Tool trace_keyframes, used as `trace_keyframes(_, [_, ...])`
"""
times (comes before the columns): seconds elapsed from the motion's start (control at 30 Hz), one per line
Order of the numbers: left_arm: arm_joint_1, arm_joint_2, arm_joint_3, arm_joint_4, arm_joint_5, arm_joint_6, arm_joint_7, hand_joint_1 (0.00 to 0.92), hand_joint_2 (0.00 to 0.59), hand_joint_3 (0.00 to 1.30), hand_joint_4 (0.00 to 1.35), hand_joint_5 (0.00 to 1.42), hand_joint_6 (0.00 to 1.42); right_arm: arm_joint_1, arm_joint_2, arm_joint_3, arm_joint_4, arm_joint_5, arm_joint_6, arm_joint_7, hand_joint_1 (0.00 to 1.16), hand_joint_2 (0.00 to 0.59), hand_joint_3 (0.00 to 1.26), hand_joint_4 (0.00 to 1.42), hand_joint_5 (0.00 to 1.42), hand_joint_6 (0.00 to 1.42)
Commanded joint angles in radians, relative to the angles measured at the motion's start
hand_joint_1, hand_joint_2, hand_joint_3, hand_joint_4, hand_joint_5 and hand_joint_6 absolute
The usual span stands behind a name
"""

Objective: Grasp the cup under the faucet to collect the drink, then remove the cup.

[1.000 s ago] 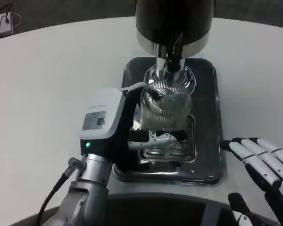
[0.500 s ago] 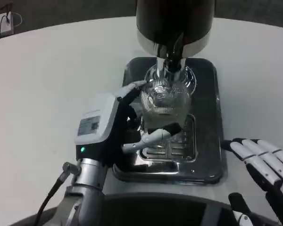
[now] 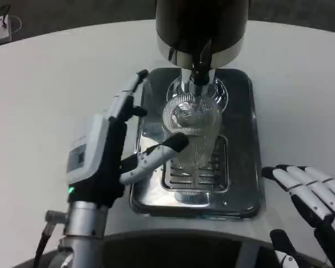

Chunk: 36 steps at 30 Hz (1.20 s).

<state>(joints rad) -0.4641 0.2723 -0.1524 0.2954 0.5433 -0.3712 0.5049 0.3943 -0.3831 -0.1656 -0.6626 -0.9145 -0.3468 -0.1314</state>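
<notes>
Cup (image 3: 192,131): a clear ribbed glass standing upright on the slotted grate of the drip tray, directly under the faucet, about midway between the tray's left and right edges. Its contents cannot be told; the glass reads as see-through with bright glints at the rim.

Faucet (image 3: 200,61): a short dark spout coming down from the base of the dispenser, ending just above the cup's mouth.

Dispenser (image 3: 201,25): a dark cylinder with a shiny silver band at its lower rim, standing at the far edge of the tray.

Drip tray (image 3: 247,167): a polished metal rectangle with rounded corners, lying near the middle of the table; a slotted grate sits in its near half. Whether any liquid lies in it cannot be told.

Left hand (image 3: 120,148): fingers apart, holding nothing. It stands at the tray's left edge, just beside the cup; one finger reaches up along the tray's far-left corner, another points across the grate with its tip close to the cup's lower left side. Whether that tip touches the glass cannot be told.

Label on left hand: a small pale sticker on the white back, its print too blurred to read; a green light glows below it.

Right hand (image 3: 315,201): fingers spread and extended, holding nothing, held above the table near its near right edge, apart from the tray.

Table (image 3: 44,100): white, round-edged.
</notes>
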Motion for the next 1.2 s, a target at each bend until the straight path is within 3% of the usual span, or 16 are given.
trace_keyframes(0.03, [0.123, -0.012, 0.055, -0.175, -0.048, 0.023, -0.038, 0.000, 0.000, 0.10, 0.08, 0.35, 0.32, 0.009, 0.003, 0.001, -0.012, 0.008, -0.004, 0.014, 0.45, 0.538, 0.18, 0.16, 0.18, 0.27])
trace_keyframes(0.13, [0.184, -0.017, 0.080, -0.283, -0.057, 0.042, -0.076, 0.000, 0.000, 0.06, 0.01, 0.25, 0.22, 0.008, 0.001, 0.004, -0.013, 0.006, -0.007, 0.017, 0.44, 0.541, 0.18, 0.16, 0.18, 0.27])
trace_keyframes(0.27, [0.244, -0.026, 0.104, -0.412, -0.112, 0.053, -0.146, 0.000, 0.088, 0.00, 0.00, 0.11, 0.07, 0.016, 0.004, 0.016, -0.018, 0.002, -0.012, 0.019, 0.44, 0.543, 0.18, 0.16, 0.18, 0.27])
trace_keyframes(0.4, [0.276, -0.026, 0.109, -0.549, -0.170, 0.087, -0.251, 0.000, 0.123, 0.00, 0.00, 0.00, 0.00, 0.029, 0.007, 0.024, -0.025, 0.000, -0.013, 0.019, 0.44, 0.541, 0.18, 0.16, 0.18, 0.27])
trace_keyframes(0.8, [0.210, -0.027, 0.087, -0.851, -0.166, 0.311, -0.515, 0.000, 0.140, 0.00, 0.00, 0.00, 0.00, 0.065, 0.025, 0.048, -0.034, -0.035, -0.023, 0.003, 0.45, 0.535, 0.17, 0.16, 0.18, 0.27])
trace_keyframes(0.97, [0.155, -0.022, 0.079, -0.883, -0.144, 0.358, -0.577, 0.000, 0.233, 0.00, 0.00, 0.00, 0.00, 0.066, 0.039, 0.063, -0.036, -0.052, -0.022, 0.002, 0.45, 0.535, 0.17, 0.16, 0.18, 0.27])
trace_keyframes(1.2, [0.122, -0.027, 0.095, -0.877, -0.164, 0.403, -0.623, 0.000, 0.240, 0.00, 0.00, 0.00, 0.00, 0.060, 0.046, 0.067, -0.037, -0.055, -0.017, 0.007, 0.44, 0.539, 0.17, 0.16, 0.18, 0.27])
